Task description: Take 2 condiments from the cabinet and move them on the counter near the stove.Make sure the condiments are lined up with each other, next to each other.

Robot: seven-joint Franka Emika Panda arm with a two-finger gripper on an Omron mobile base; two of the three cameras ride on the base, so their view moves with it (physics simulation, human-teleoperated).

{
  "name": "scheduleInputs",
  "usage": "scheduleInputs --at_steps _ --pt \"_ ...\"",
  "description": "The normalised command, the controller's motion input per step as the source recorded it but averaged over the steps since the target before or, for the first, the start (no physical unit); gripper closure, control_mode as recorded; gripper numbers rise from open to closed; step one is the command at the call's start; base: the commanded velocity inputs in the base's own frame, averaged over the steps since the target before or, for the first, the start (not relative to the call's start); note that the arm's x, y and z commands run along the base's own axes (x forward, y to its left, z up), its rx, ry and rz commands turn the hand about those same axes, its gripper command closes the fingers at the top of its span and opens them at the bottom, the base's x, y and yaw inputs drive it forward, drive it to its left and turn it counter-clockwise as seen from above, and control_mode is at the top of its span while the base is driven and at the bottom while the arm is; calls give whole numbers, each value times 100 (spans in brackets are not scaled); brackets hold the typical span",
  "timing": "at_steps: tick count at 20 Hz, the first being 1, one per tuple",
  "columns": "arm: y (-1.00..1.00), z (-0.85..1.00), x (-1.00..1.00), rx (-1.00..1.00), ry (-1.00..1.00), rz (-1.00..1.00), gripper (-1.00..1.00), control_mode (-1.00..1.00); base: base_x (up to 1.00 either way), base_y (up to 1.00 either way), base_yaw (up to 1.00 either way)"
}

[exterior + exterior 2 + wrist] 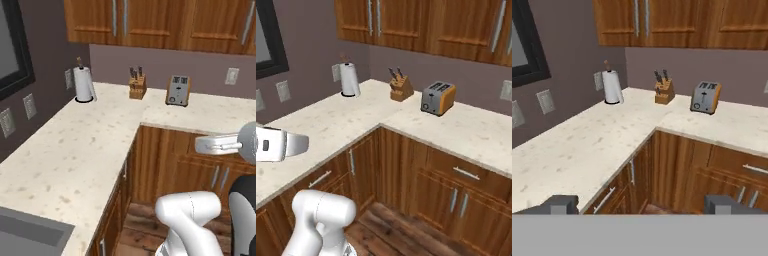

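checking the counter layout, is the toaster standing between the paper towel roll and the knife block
No, the knife block stands in the middle, with the paper towel roll to its left and the toaster to its right.

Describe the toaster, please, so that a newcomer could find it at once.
Follow the counter to its back wall. Three things stand there: a paper towel roll in the corner, then a knife block, then the toaster. It alone is a steel box with two top slots and orange sides.

On the corner counter (346,125) before you, paper towel roll (349,79) left, knife block (400,88) centre, toaster (438,98) right.
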Motion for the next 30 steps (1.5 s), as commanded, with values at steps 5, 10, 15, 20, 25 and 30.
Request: scheduleInputs --at_steps 5,10,15,20,25,30 --pt "0 0 0 0 0 0 -100 100 -47 28 88" --pt "0 0 0 0 0 0 -100 100 -98 5 60" --pt "0 0 0 0 0 0 -100 100 -100 7 45" --pt "0 0 0 0 0 0 -100 100 -100 48 43" --pt "0 0 0 0 0 0 -100 100 -83 96 33" --pt "0 0 0 0 0 0 -100 100 -33 100 26"
